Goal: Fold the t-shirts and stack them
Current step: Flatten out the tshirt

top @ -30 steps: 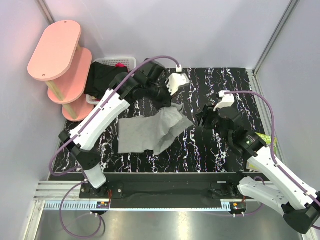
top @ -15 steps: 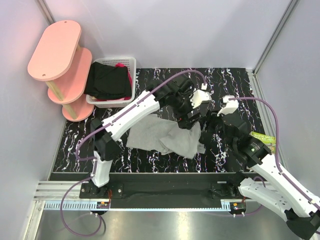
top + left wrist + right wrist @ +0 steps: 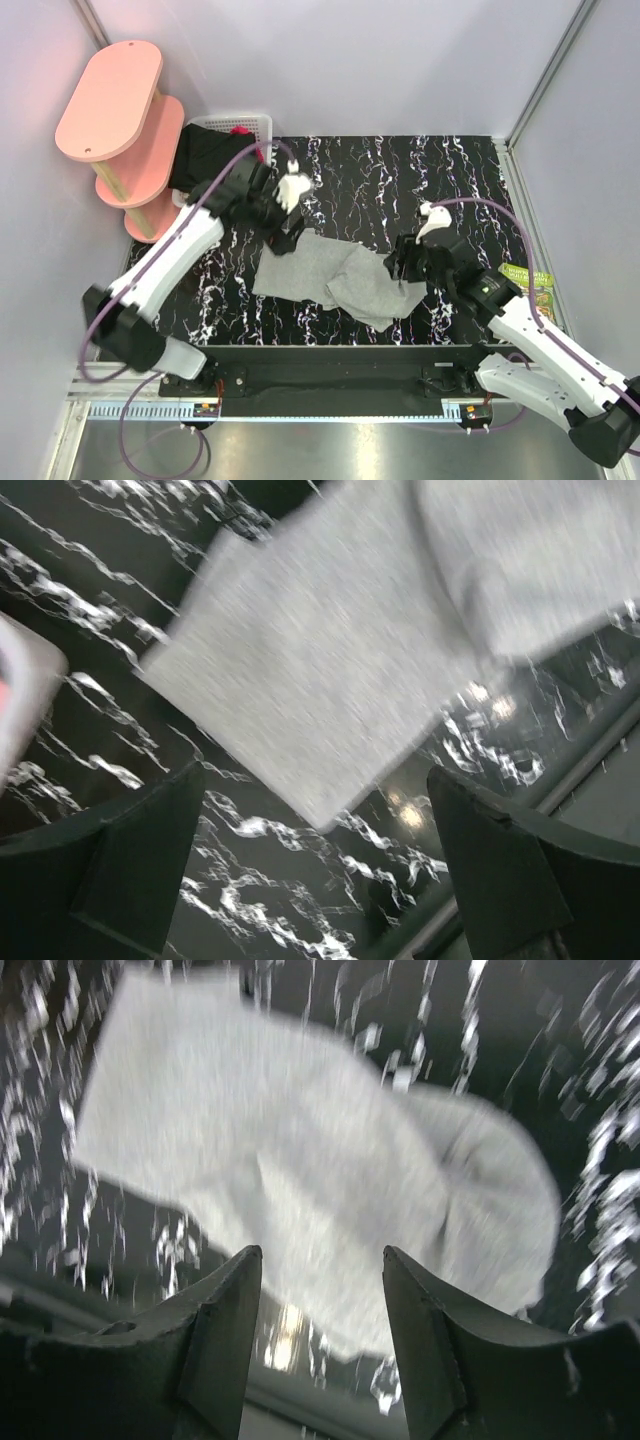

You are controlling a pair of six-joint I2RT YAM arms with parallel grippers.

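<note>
Grey t-shirt (image 3: pixel 330 275): one, centre. Black garment (image 3: pixel 205 158): one, far left. Magenta cloth (image 3: pixel 239 130): one scrap, far left. White basket (image 3: pixel 262 122): one. Pink shelf (image 3: pixel 110 100): one, three tiers. Green packet (image 3: pixel 528 280): one, right edge. Left gripper (image 3: pixel 284 237), right gripper (image 3: pixel 400 263): two total.

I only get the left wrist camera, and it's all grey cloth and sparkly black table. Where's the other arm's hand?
Observer: The right hand hovers open over the bunched right end of the grey shirt.
Operator: Are there more shirts somewhere?
Observer: Yes, a black garment lies in the white basket at the far left.
Operator: Is that all that's in the basket?
Observer: No, a bit of magenta cloth peeks out at the back of it.
</note>
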